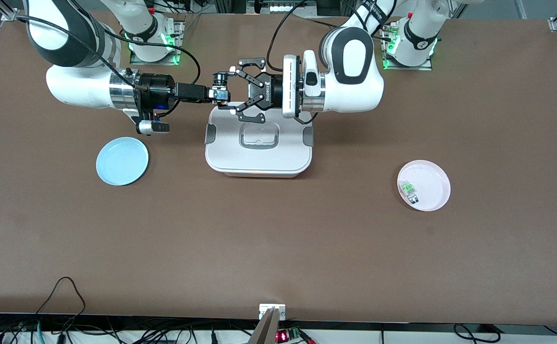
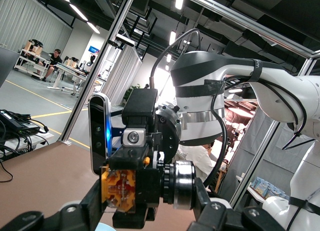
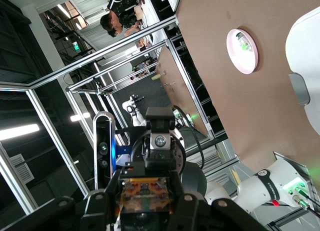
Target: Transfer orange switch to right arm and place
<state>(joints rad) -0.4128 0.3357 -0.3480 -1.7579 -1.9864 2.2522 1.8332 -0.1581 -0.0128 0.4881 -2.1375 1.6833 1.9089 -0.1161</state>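
Observation:
The orange switch (image 1: pixel 220 93), a small black part with an orange-tan end, is up in the air over the edge of the white box (image 1: pixel 258 155) nearest the arms' bases. My right gripper (image 1: pixel 217 93), slim and black, is shut on it. My left gripper (image 1: pixel 232 90), the wide linkage one, is still shut on it, with one fingertip on each side of the switch. In the left wrist view the switch (image 2: pixel 118 189) sits between my left fingers (image 2: pixel 80 217), with the right gripper clamped on it. In the right wrist view the switch (image 3: pixel 145 195) fills my right gripper (image 3: pixel 145 207).
A light blue plate (image 1: pixel 122 161) lies toward the right arm's end of the table. A pink plate (image 1: pixel 431 200) toward the left arm's end holds a small clear-white part with green marking (image 1: pixel 408 188). The white lidded box stands under both grippers.

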